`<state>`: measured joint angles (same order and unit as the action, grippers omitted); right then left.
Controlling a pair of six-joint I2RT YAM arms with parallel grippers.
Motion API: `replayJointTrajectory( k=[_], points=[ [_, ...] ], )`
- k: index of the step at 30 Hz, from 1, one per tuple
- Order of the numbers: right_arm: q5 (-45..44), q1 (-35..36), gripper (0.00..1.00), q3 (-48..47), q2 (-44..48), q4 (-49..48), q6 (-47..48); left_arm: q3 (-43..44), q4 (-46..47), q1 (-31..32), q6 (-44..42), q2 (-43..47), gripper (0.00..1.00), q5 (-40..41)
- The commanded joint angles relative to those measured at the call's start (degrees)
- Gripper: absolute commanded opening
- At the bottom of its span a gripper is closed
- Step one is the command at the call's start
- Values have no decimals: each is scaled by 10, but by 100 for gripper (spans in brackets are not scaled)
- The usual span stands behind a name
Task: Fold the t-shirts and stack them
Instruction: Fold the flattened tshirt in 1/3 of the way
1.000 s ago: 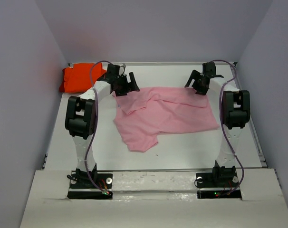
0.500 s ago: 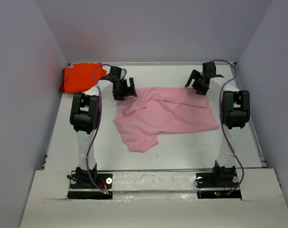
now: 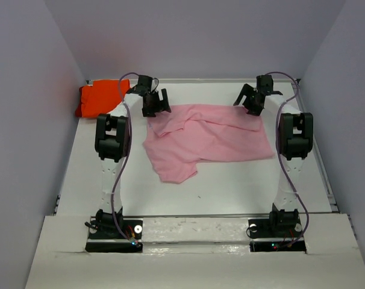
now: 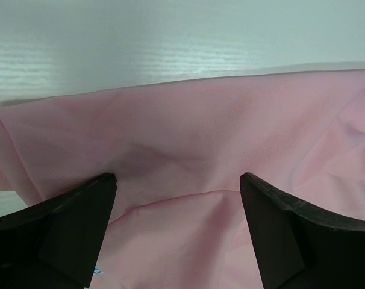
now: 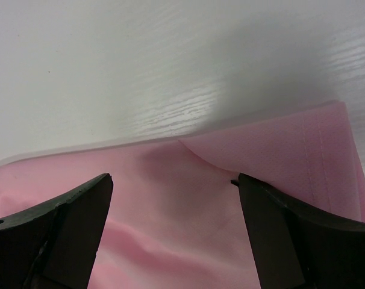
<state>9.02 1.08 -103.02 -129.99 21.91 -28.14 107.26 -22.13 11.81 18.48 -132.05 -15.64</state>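
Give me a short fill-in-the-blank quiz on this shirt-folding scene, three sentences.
1. The spread-out shirt between the arms is ____.
2. The orange shirt sits in the far ____ corner.
3. The left gripper and right gripper both have their fingers ____, holding nothing.
Missing words: pink; left; open.

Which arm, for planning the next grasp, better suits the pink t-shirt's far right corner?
Likely right: the right gripper hangs open over that pink t-shirt corner; the left gripper is over its left end.

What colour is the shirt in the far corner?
Bright orange; the shirt shows best in the top view.
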Motion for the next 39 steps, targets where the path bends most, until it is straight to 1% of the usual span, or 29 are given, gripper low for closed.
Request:
replayJointTrajectory(
  k=[1, 6, 8, 12, 13, 14, 15, 16, 17, 18, 19, 20, 21, 22, 23, 24, 25, 26, 27, 28, 29, 30, 31, 33, 34, 36, 37, 39],
  points=[
    [7, -7, 90, -36, -29, 9, 0, 63, -50, -9, -11, -49, 99, 18],
    [18, -13, 90, -83, -63, 23, 5, 164, -73, -21, -10, -103, 99, 17],
    [28, -13, 90, -94, -75, 23, 8, 177, -69, -24, -8, -113, 99, 12],
    [76, -13, 90, -132, -84, 26, 33, 176, -35, -31, -6, -103, 99, 7],
    [82, -13, 90, -133, -78, 24, 38, 161, -28, -32, -10, -94, 99, 8],
    [87, -13, 91, -131, -69, 22, 42, 147, -16, -31, -13, -67, 99, 10],
    [93, -13, 90, -126, -56, 17, 45, 130, 14, -31, -14, -46, 99, 13],
    [94, -13, 90, -118, -23, 10, 47, 108, 30, -31, -14, -25, 99, 16],
    [92, -13, 90, -92, -1, -8, 48, 71, 44, -31, -13, 19, 99, 20],
    [88, -13, 90, -70, 24, -24, 46, 56, 66, -31, -11, 43, 99, 21],
    [83, -13, 91, -47, 79, -41, 42, 30, 74, -30, -10, 65, 99, 25],
    [76, -13, 91, -5, 107, -51, 39, 16, 83, -30, -8, 90, 99, 29],
    [70, -13, 91, 18, 136, -71, 37, 2, 93, -28, -7, 141, 99, 39],
    [72, -13, 92, 42, 166, -84, 32, -34, 119, -27, -7, 170, 99, 45],
    [72, -13, 93, 87, 224, -101, 30, -53, 132, -22, -7, 228, 99, 48],
    [72, -13, 96, 112, 254, -108, 29, -96, 157, -21, -4, 262, 99, 47],
    [69, -13, 96, 135, 282, -111, 29, -96, 168, -19, -4, 291, 99, 46],
    [65, -13, 100, 162, 311, -121, 25, -141, 180, -16, 0, 353, 99, 45],
    [58, -13, 100, 221, 367, -129, 20, -164, 202, -10, 4, 384, 99, 45],
    [57, -13, 100, 248, 391, -131, 19, -191, 212, -7, 10, 412, 99, 41],
    [58, -13, 100, 277, 414, -136, 15, -243, 218, -4, 24, 464, 99, 25],
    [58, -13, 100, 334, 451, -138, 11, -269, 217, -1, 30, 487, 99, 14],
    [55, -13, 99, 361, 467, -137, 5, -316, 230, 7, 35, 521, 99, 4],
    [46, -13, 97, 416, 496, -136, 6, -367, 229, 15, 31, 550, 99, -24],
    [35, -13, 94, 462, 520, -133, 7, -405, 223, 20, 25, 558, 99, -32],
    [18, -13, 90, 500, 543, -125, 7, -448, 223, 28, 7, 582, 99, -38],
    [11, -13, 89, 529, 561, -122, 5, -480, 222, 30, -3, 587, 99, -38],
    [-16, -13, 89, 547, 575, -104, 7, -510, 224, 33, -23, 607, 99, -23]
  ],
)
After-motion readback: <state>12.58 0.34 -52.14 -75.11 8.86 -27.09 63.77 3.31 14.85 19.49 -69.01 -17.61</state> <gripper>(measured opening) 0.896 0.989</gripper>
